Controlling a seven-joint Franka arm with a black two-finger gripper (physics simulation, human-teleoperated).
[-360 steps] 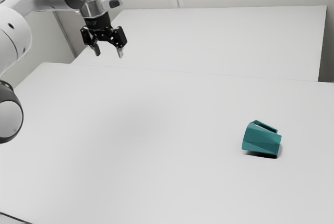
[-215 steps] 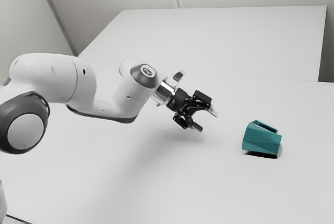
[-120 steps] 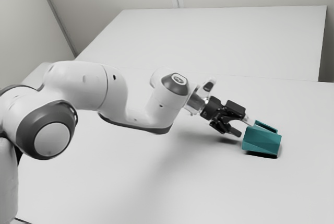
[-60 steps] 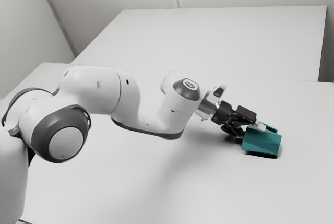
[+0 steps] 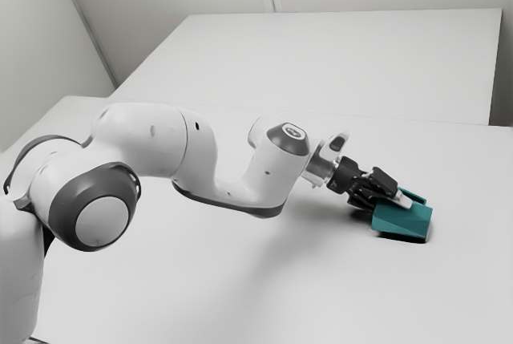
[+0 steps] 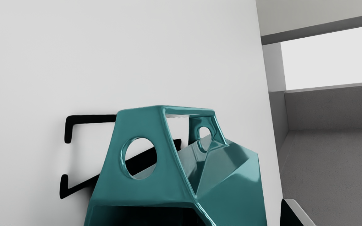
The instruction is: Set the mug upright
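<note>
Have the teal mug (image 5: 403, 220) tipped over on its side on the pale worktop (image 5: 184, 280), over toward the exterior view's right. Lies with its handle (image 6: 168, 182) on the upper side and its mouth facing the hand (image 5: 390, 204), dark inside. Reaching in from the exterior view's left, with the white arm (image 5: 152, 139) stretched low over the worktop and sloping down at its far end to bring the hand right up to the mug. Overlaps the mouth end and the part near the handle in that view. Cannot tell whether spread, pressed together or pinching the mug, nor be sure of contact. Can make out, in the wrist view, round holes through both ends of the handle and flat, angled facets on the mug's body. Shows also a black, angular band (image 6: 90, 119) on the worktop beside the mug, and, in the exterior view, a dark shadow (image 5: 405, 239) right under the mug
</note>
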